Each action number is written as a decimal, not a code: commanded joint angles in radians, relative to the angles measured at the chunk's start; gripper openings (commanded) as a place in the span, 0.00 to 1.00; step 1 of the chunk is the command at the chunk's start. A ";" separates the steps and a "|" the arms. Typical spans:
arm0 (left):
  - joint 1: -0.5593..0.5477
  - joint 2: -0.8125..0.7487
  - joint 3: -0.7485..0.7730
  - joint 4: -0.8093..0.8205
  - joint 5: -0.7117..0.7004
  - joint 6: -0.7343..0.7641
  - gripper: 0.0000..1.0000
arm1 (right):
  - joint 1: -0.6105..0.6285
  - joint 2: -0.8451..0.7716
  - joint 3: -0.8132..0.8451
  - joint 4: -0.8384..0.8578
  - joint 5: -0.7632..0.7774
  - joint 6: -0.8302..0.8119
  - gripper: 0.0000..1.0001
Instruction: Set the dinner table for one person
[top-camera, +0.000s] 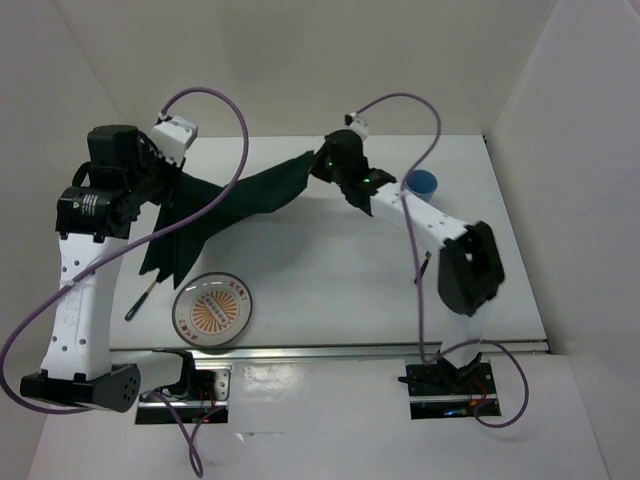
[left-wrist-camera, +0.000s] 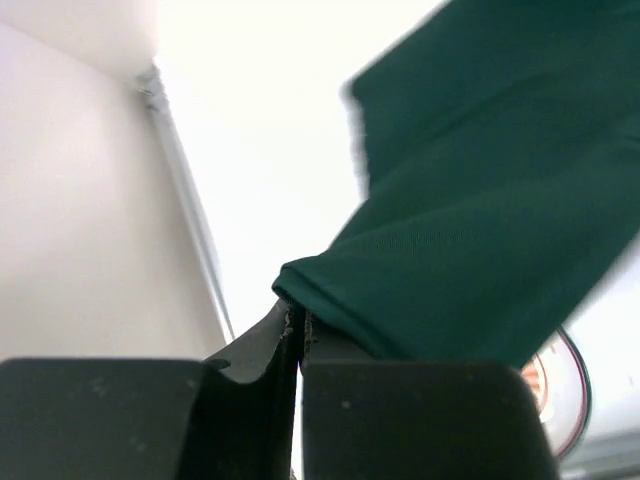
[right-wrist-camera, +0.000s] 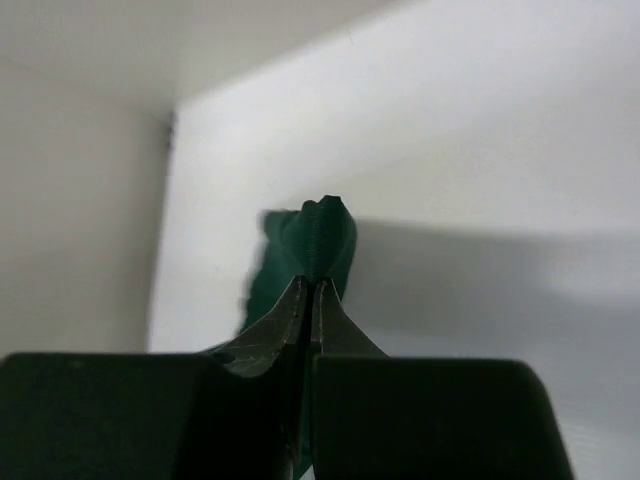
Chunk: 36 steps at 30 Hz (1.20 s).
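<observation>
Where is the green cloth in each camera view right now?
Top external: green cloth stretched from left to upper centre.
Left wrist: fills the upper right, corner pinched by the left fingers.
Right wrist: small bunch at centre, pinched by the right fingers.
Shared landmark: the white dinner table behind it in all views; the plate shows in top and left wrist only.

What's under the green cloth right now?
Only a dark utensil pokes out from its near edge, beside the plate. The cloth hides the rest of the table beneath.
</observation>
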 joint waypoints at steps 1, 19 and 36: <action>0.018 -0.036 0.090 0.078 -0.095 -0.057 0.00 | 0.027 -0.243 -0.089 0.163 0.178 -0.139 0.00; 0.018 -0.196 -0.194 0.002 0.260 -0.251 0.00 | 0.390 -0.881 -0.096 -0.550 0.631 -0.100 0.00; 0.018 0.345 -0.217 0.138 0.329 -0.309 0.00 | 0.179 -0.575 -0.328 -0.339 0.656 -0.307 0.00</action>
